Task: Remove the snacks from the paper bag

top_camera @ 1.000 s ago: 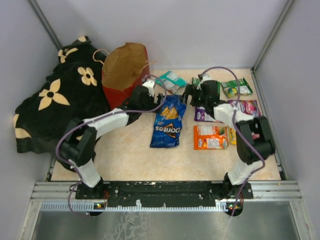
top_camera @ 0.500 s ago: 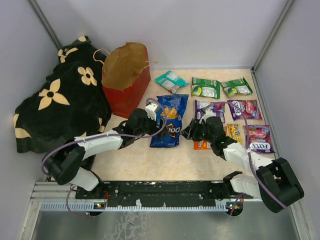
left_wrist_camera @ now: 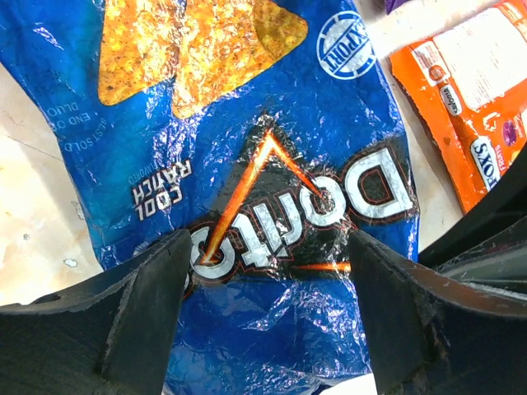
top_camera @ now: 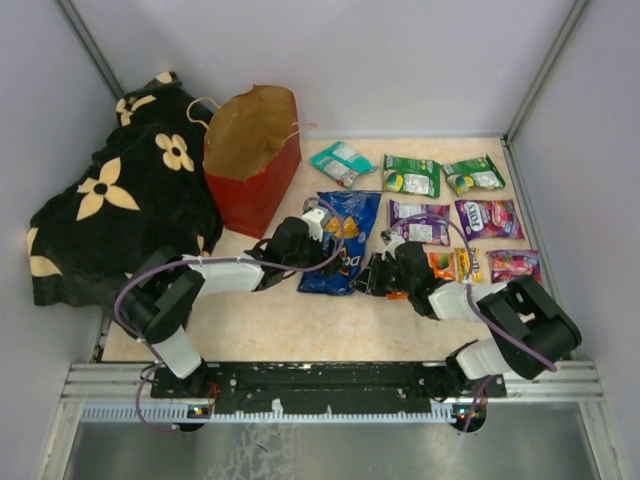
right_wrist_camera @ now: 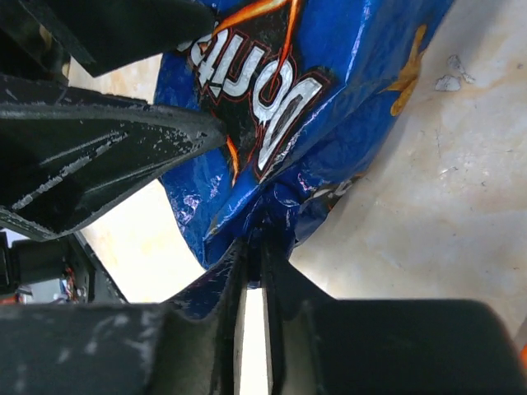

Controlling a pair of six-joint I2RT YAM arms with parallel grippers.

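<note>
Straddling the large blue crinkled-foil Doritos bag [left_wrist_camera: 272, 123], the left pincer [left_wrist_camera: 265, 247] stands wide, a black finger on each side of the printed logo, nothing gripped. Right pincer [right_wrist_camera: 262, 247] narrow: its tips nip a fold at the Doritos bag's edge, blue foil bunched between them.

Overhead: the Doritos bag lies flat near the centre of the pale worktop [top_camera: 300, 325]. Left pincer over its 9 o'clock side, right pincer at its 5 o'clock corner.

Tall red paper gift bag [top_camera: 250, 195] upright at the worktop's 11 o'clock, mouth open, brown kraft inside showing. Black cloth blanket with cream flowers [top_camera: 120, 200] heaped just beside it, 9 to 10 o'clock.

Small shiny packets lie flat outside the gift bag:
- teal packet [top_camera: 341, 162] at 12 o'clock
- green packet [top_camera: 411, 175] and second green packet [top_camera: 473, 175] at 1 o'clock
- purple packet [top_camera: 418, 220] and magenta packet [top_camera: 488, 217] at 2 o'clock
- pink-red packet [top_camera: 515, 265] and orange packet [top_camera: 445, 262] at 3 o'clock, the orange one partly under the right arm
</note>
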